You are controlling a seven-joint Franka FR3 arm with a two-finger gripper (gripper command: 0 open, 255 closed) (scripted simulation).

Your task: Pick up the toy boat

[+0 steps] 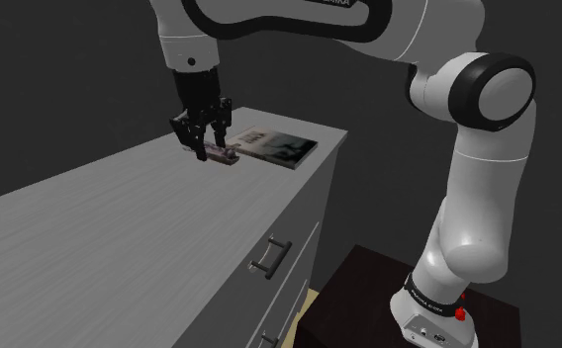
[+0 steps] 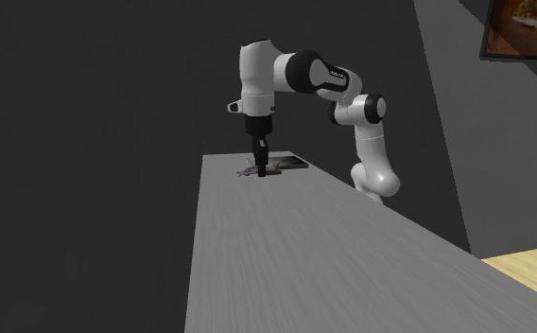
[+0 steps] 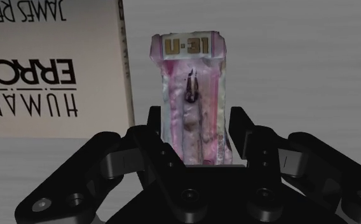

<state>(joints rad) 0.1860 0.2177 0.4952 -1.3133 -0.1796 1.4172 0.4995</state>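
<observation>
A long grey counter (image 1: 121, 227) with handled drawers (image 1: 269, 259) is set against dark grey walls (image 2: 87, 95); pale wooden floor (image 2: 527, 274) and a framed picture (image 2: 527, 26) are glimpsed beyond.

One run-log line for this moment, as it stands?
phase: grasp | tool: shut on toy boat | location: grey cabinet top, beside book

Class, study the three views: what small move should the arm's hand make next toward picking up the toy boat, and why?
Probably a short, straight lift. The black two-finger hand straddles the pink toy boat marked U-31, its fingers look pressed against both long sides, and the boat appears to lie on the grey countertop beside a white book.
</observation>
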